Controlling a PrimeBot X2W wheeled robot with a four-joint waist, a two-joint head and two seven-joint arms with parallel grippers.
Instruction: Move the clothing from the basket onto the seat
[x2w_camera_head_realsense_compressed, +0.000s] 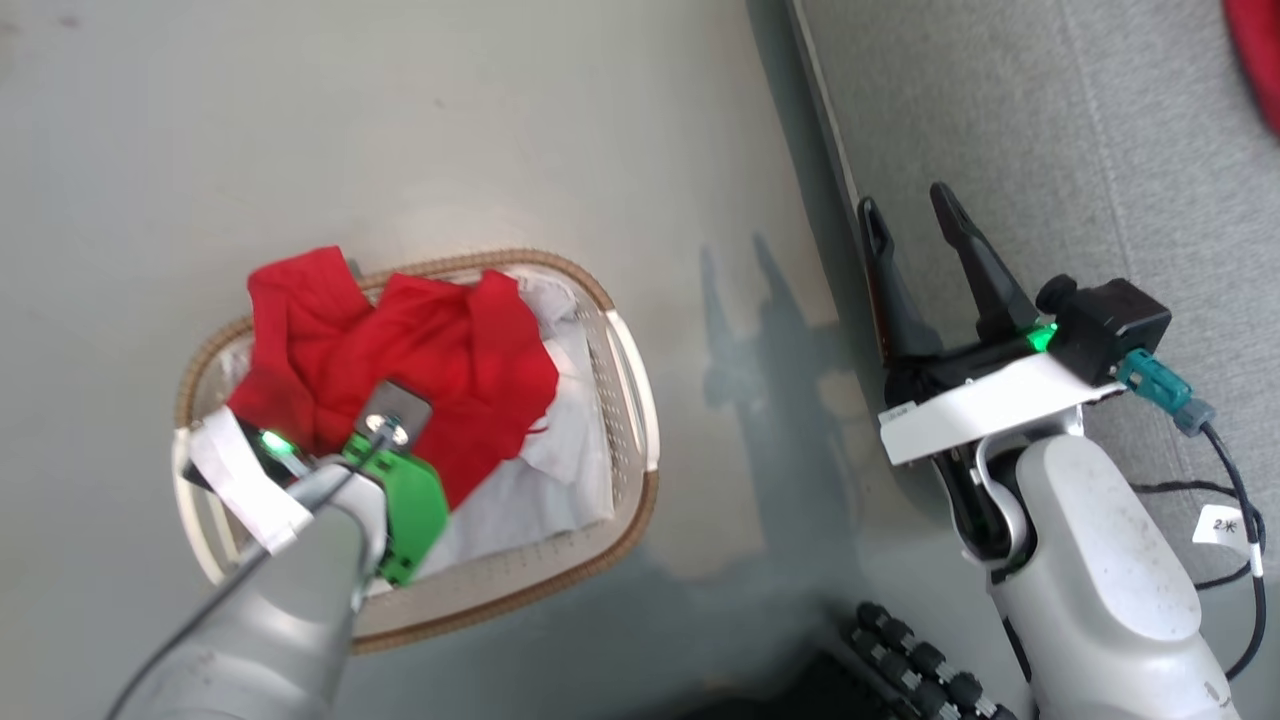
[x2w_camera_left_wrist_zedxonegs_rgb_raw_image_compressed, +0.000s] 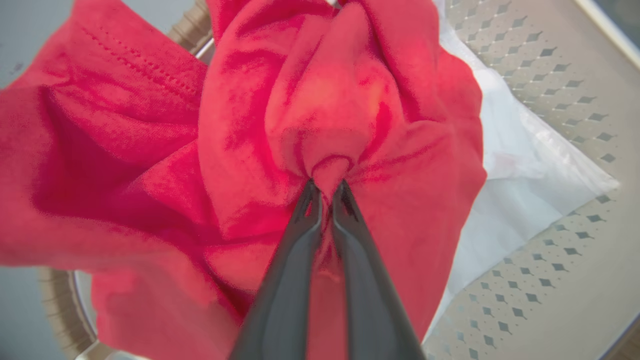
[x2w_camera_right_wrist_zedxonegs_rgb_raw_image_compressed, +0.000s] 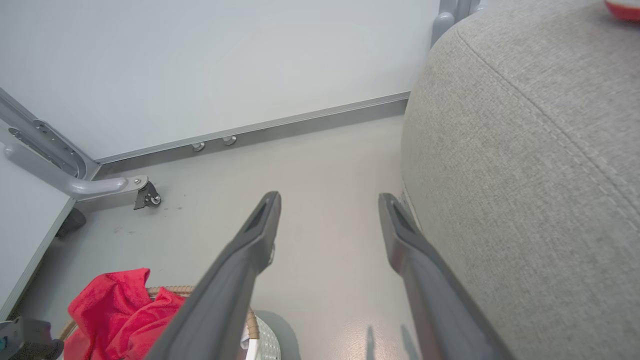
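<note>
- Pale floor (x2w_camera_head_realsense_compressed: 500, 130) — grey, glossy, carrying everything listed below. A white wall panel (x2w_camera_right_wrist_zedxonegs_rgb_raw_image_compressed: 200, 60) with metal skirting closes it off in the right wrist view.
- Grey seat (x2w_camera_head_realsense_compressed: 1050, 150) — woven cushion with stitched seams and a rounded edge, standing at the robot's right, apart from the basket. A red scrap (x2w_camera_head_realsense_compressed: 1255, 60) lies at its far corner, too cropped to identify.
- Oval basket (x2w_camera_head_realsense_compressed: 640, 400) — white lattice with a brown woven rim band, on the floor at the robot's left.
- Red clothing (x2w_camera_head_realsense_compressed: 420, 340) — crumpled and heaped inside the basket, one fold lapping over the rim. No stripes or trim can be made out.
- White liner (x2w_camera_head_realsense_compressed: 540, 480) — plain fabric, exposed beside the clothing on the side nearer the seat.
- Working left gripper (x2w_camera_left_wrist_zedxonegs_rgb_raw_image_compressed: 326, 186) — down in the basket, fingers pinched together on a gathered tuck of red fabric.
- Idle right gripper (x2w_camera_head_realsense_compressed: 907, 200) — fingers spread with nothing between them, poised at the seat's edge.
- Paper tag (x2w_camera_head_realsense_compressed: 1225, 525) — small white label on the right arm's cable. A "2" is legible and the rest is not. No brand marks found.
- Step in hand, as judged: the grasp is made, but the bulk of the cloth sits in the basket. The next move calls for a high, straight raise so the trailing cloth clears the rim and leaves the liner behind. A carry rightward to the seat would follow.
</note>
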